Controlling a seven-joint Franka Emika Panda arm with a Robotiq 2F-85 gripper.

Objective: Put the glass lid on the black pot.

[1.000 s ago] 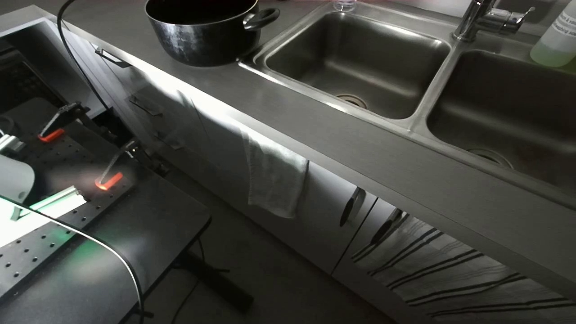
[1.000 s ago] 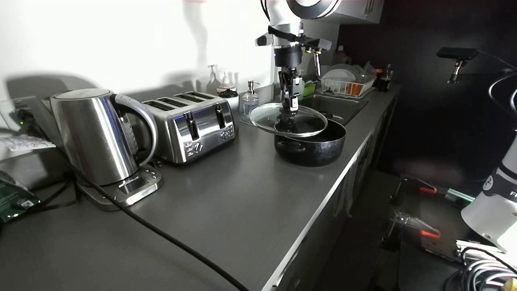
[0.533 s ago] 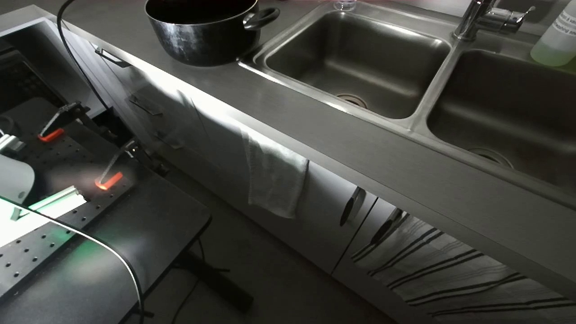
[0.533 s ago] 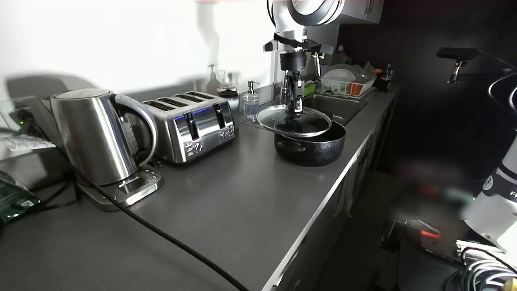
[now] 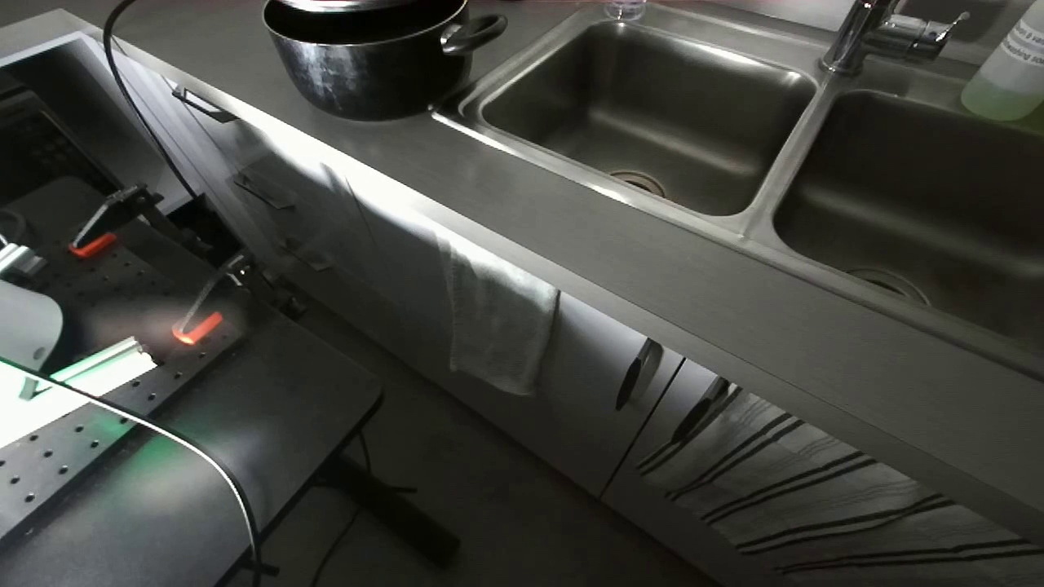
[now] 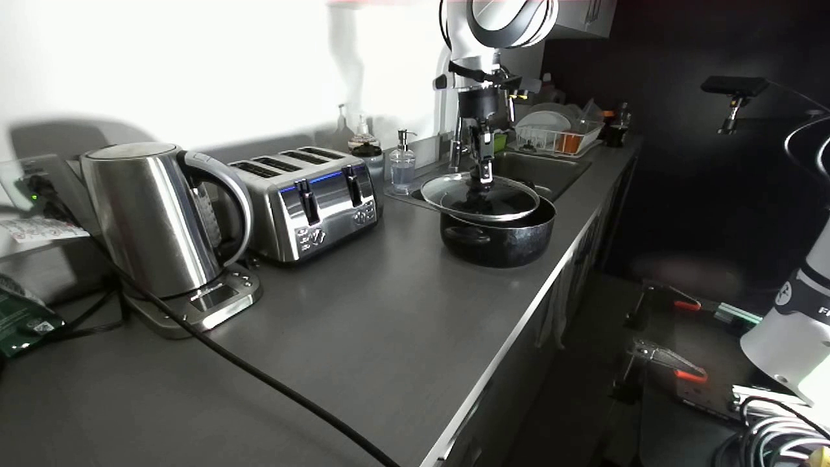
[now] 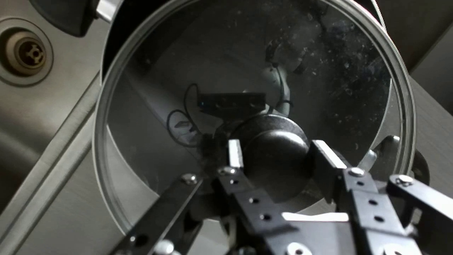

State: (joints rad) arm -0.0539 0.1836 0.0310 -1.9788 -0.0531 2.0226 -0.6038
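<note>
- Now carrying the lid [image 6: 494, 203] farther across the pot [image 6: 498, 245] than 1 second ago, drifting from the wall [image 6: 227, 65] side toward the front edge of the counter [image 6: 363, 311].
- Brought far enough to put a bright strip of the lid's rim into the top of an exterior view, over the pot's mouth, with none of it there 0.5 seconds ago.
- Gripped by its knob [image 7: 277, 166] in the wrist view, snug in the end effector [image 7: 279, 153], set no wider than the knob itself.
- Not centred yet: appearing to overhang the pot on the toaster [image 6: 331, 201] side in an exterior view, leaving a dark crescent of mouth uncovered opposite.
- Seemingly raised above the pot's rim rather than seated; hard to say about contact along the nearest edge.
- So, by judgement, into the placing step and close to done, with a little more of the same sideways travel to make, then a level lowering before any release.
- Lowered right now, might catch off-centre, with 1 side dipping inside the pot.
</note>
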